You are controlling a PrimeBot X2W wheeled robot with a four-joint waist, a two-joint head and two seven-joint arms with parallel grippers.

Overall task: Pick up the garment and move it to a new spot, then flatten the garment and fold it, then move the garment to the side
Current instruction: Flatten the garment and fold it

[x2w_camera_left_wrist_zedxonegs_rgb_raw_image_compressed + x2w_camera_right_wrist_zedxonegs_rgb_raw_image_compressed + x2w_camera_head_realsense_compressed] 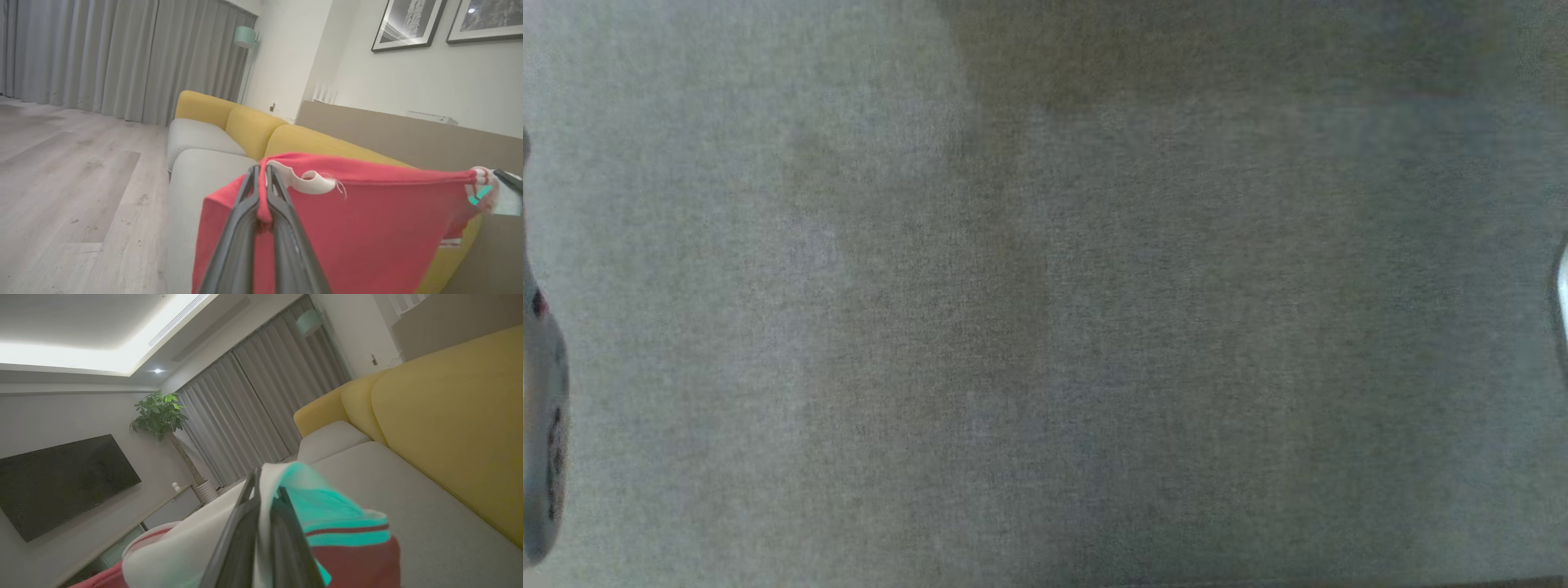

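The garment [367,228] is red with a white neck band and white and red striped trim. It hangs stretched in the air above the sofa seat [196,179]. My left gripper [262,168] is shut on its top edge beside the neck band. At the far end of the stretched edge, my right gripper [508,179] pinches the striped trim. In the right wrist view the right gripper [267,484] is shut on the white part of the garment [351,555]. Pale arm parts [543,425] show at the sides of the head view over grey cloth.
The sofa has grey seat cushions [408,506] and yellow back cushions [245,126], with a brown panel [408,134] behind it. Wood floor [73,171] lies in front, grey curtains [122,57] beyond. A wall television [61,482], a potted plant [159,412] and a low cabinet stand opposite.
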